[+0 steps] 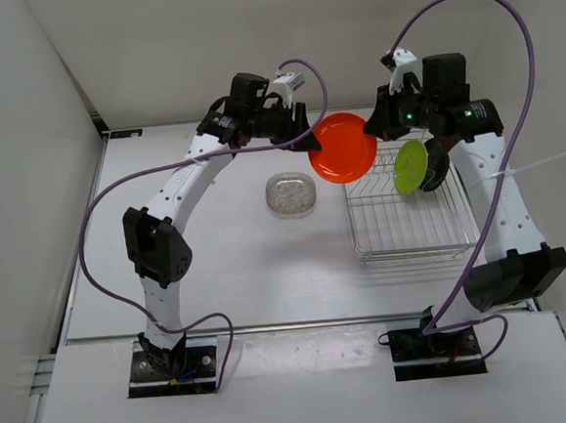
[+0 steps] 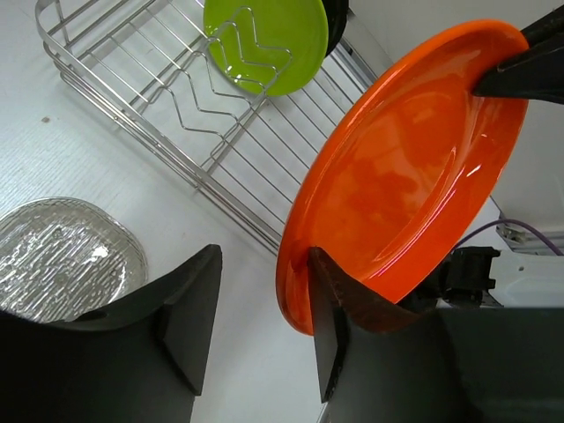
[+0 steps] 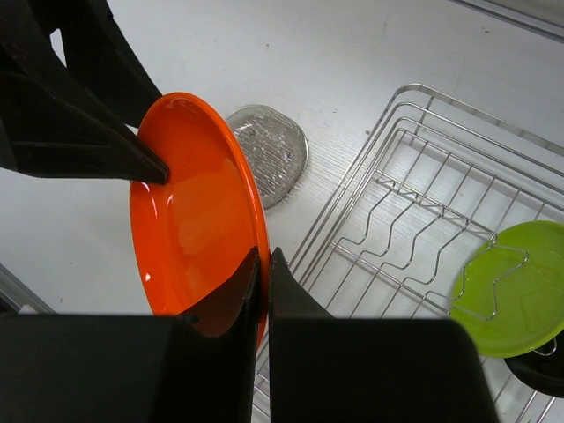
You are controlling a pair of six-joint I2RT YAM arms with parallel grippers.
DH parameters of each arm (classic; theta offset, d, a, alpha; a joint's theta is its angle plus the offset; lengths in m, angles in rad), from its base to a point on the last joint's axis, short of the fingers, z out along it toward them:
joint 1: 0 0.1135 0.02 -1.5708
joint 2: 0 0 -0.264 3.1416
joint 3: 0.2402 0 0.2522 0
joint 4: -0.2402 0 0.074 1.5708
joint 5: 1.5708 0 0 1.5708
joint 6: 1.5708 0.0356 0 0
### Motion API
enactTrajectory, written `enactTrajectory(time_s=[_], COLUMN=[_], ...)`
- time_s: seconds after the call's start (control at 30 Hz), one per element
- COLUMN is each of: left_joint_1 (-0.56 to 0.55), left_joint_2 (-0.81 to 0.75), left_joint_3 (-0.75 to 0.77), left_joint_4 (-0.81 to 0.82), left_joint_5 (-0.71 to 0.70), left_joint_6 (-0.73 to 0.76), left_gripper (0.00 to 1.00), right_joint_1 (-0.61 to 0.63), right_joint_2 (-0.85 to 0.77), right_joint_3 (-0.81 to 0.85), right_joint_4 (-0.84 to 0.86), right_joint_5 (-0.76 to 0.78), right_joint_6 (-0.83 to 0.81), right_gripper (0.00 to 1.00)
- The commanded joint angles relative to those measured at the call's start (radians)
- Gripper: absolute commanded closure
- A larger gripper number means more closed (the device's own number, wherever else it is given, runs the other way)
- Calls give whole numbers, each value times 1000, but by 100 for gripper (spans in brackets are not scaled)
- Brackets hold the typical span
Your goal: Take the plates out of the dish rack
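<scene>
The orange plate (image 1: 344, 148) hangs on edge in the air, over the left edge of the dish rack (image 1: 407, 226). My right gripper (image 1: 374, 126) is shut on its rim (image 3: 264, 260). My left gripper (image 1: 307, 136) is open round the opposite rim (image 2: 262, 264); one finger (image 2: 330, 300) touches the plate's inner face (image 2: 414, 167), the other stands apart. The yellow-green plate (image 1: 412, 166) stands upright in the rack's prongs, with the black plate (image 1: 438, 165) just behind it. The clear plate (image 1: 291, 193) lies flat on the table left of the rack.
The wire rack (image 3: 414, 176) fills the right half of the table, its near rows of prongs bare. White walls close in the table on the left, back and right. Purple cables loop above both arms.
</scene>
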Motion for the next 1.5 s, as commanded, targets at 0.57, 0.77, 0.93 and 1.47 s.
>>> enactTrajectory(time_s=[0.57,0.77,0.93,1.47], left_joint_1=[156,434,575,647], left_joint_2=[-254,-288,-279,-103], left_joint_3=[-299,-436,-583,-693], left_joint_4=[41,43,56,159], left_joint_5=[-339,-233,-103,8], left_joint_6=[-31,-31,-31,24], left_gripper=[89,89,89,89], right_joint_1=[-2,-2,-2,-2], right_joint_2=[-28,-28,-37,-59], right_joint_3=[-51,-69,-79,-97], right_joint_4=[12,12,12,24], right_joint_5=[72,143,179,219], right_joint_6=[-16,-16,-34,-43], right_gripper=[0,0,0,0])
